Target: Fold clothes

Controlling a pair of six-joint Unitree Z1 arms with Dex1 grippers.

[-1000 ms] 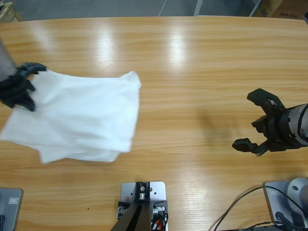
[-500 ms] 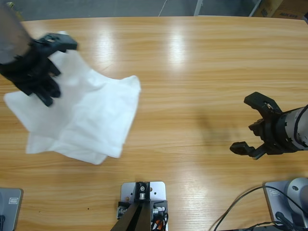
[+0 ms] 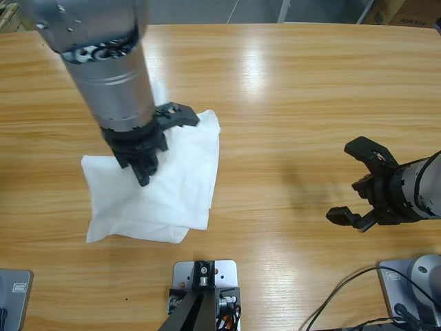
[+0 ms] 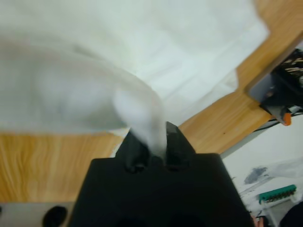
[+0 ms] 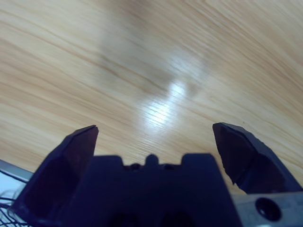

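Note:
The clothes, a white T-shirt [image 3: 172,193], lie bunched and partly folded over on the wooden table [image 3: 289,103], left of the middle. My left gripper [image 3: 148,155] hangs over the shirt, shut on a pinch of its cloth; in the left wrist view the cloth [image 4: 142,113] rises in a fold straight into the closed jaws. The left arm's big silver forearm [image 3: 110,62] hides the shirt's upper part. Far to the right my right gripper [image 3: 351,183] hovers open over bare wood [image 5: 156,71], with nothing between its jaws.
Bare tabletop separates the shirt from the right gripper. Black cables [image 3: 344,303] trail at the bottom right. Beyond the table's far edge lie grey floor and a cardboard box [image 3: 413,12].
The left arm swung from the far left toward the middle, dragging the held shirt edge over and right so the cloth folded onto itself. The right gripper drifted slightly down and left.

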